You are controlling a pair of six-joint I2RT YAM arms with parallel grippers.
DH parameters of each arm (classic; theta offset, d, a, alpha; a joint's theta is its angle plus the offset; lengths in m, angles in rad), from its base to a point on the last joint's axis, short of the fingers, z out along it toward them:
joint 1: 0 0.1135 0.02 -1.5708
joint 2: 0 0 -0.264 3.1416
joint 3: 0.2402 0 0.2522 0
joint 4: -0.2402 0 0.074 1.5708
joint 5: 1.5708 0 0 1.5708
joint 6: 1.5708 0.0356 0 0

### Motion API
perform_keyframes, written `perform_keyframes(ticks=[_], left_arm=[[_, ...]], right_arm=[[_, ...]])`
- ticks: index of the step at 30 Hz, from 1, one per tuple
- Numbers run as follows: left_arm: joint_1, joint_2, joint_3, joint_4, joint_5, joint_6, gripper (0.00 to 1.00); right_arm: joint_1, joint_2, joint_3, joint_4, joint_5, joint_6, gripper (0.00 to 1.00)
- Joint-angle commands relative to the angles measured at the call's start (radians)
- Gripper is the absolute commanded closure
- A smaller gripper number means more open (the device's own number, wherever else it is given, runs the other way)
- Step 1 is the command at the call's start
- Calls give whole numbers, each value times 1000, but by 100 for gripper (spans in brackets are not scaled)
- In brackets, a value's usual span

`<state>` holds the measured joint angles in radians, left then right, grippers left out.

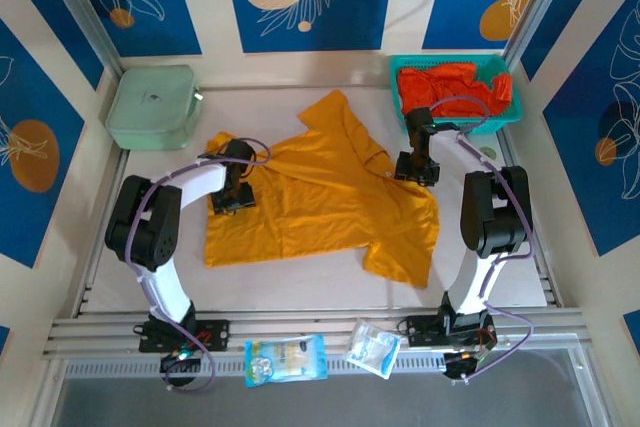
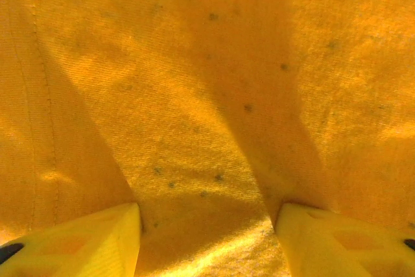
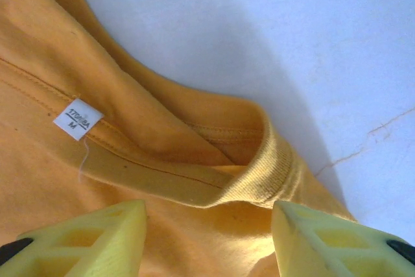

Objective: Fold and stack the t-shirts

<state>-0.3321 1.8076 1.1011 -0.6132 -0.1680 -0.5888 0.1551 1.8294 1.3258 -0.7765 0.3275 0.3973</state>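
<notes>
Top view, yellow t-shirt (image 1: 310,197): spread mostly flat on the pale surface (image 1: 300,292), a few wrinkles, one sleeve pointing to the far side
Top view, left hand (image 1: 232,197): down on the yellow t-shirt's left edge, over the cloth
Top view, right hand (image 1: 415,172): at the yellow t-shirt's right edge, by the neck opening
Top view, red-orange t-shirts (image 1: 450,87): bunched in a teal basket (image 1: 450,59), beyond the yellow t-shirt's far right corner
Top view, box (image 1: 152,107): pale green, lidded, beyond the yellow t-shirt's far left corner
Top view, packets (image 1: 286,359): two, on the near rail, nearer the camera than the yellow t-shirt's near edge
Left wrist view, left hand (image 2: 207,225): its yellow fingers (image 2: 84,244) stand well apart, clamping nothing, with the yellow t-shirt's cloth lying smooth between and beyond them
Right wrist view, right hand (image 3: 207,225): fingers (image 3: 324,238) apart, nothing pinched, one on each side of the yellow t-shirt's ribbed collar (image 3: 259,173)
Right wrist view, size label (image 3: 78,119): white, sewn inside the yellow t-shirt's neck, left of the collar's bend
Right wrist view, surface: bare and pale just past the collar's outer edge
</notes>
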Motion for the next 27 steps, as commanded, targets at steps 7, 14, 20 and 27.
perform_keyframes(ticks=[7,14,20,27], left_arm=[[-2,-27,-34,-166,-35,7,41],[10,-43,-76,-205,-65,11,41],[41,-82,-104,-233,-104,25,41],[101,-113,-94,-257,-139,56,41]], right_arm=[[2,7,-52,-56,116,-47,39],[-16,63,-17,-42,97,-74,44],[-32,119,32,-36,63,-60,85],[-55,-15,-25,-59,50,81,100]])
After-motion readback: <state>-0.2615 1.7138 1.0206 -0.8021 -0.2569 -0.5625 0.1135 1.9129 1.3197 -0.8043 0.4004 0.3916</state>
